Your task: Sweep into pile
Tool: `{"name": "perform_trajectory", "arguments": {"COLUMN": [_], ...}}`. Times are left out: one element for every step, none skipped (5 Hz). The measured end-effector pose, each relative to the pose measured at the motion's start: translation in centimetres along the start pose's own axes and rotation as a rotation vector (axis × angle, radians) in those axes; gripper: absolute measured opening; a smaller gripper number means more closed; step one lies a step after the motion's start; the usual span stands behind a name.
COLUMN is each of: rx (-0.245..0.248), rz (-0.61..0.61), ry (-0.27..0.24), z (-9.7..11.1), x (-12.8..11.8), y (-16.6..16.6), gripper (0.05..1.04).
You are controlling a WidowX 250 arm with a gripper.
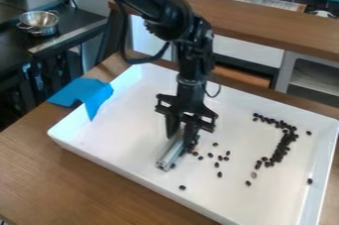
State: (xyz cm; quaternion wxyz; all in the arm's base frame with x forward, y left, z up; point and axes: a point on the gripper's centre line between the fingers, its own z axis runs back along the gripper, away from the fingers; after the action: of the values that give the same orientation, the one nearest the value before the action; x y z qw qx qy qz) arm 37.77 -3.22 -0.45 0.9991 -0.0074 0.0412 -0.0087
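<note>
In the camera view my black gripper (180, 137) hangs down into the white tray (119, 132), left of its middle. It is shut on a silvery metal bar (171, 153) that lies low against the tray floor, its near end pointing toward the front left. Small dark beans (220, 158) are scattered just right of the bar, and a few touch or sit close beside it. Farther right, a dense curved band of dark beans (283, 144) runs from the back toward the front. Single beans lie apart near the front and right sides.
Blue tape is stuck over the tray's left back edge. The tray's raised walls surround the beans, and it stands on a brown wooden table (86, 184). A wooden counter (265, 30) runs behind. A metal bowl stands on a dark surface at the upper left.
</note>
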Motion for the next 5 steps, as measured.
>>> {"name": "perform_trajectory", "arguments": {"rx": [-0.018,-0.052,-0.09,-0.097,-0.099], "rz": [0.024,0.071,0.161,0.226,0.258], "ry": [-0.005,-0.002,0.009,0.025,0.006], "z": [0.0,0.5,0.4,0.3,0.3], "x": [-0.1,0.8,2.1,3.3,4.6], "y": [-2.6,-6.2,-7.9,-9.2,-10.2], "gripper": [0.368,0.368,0.368,0.368,0.368]}}
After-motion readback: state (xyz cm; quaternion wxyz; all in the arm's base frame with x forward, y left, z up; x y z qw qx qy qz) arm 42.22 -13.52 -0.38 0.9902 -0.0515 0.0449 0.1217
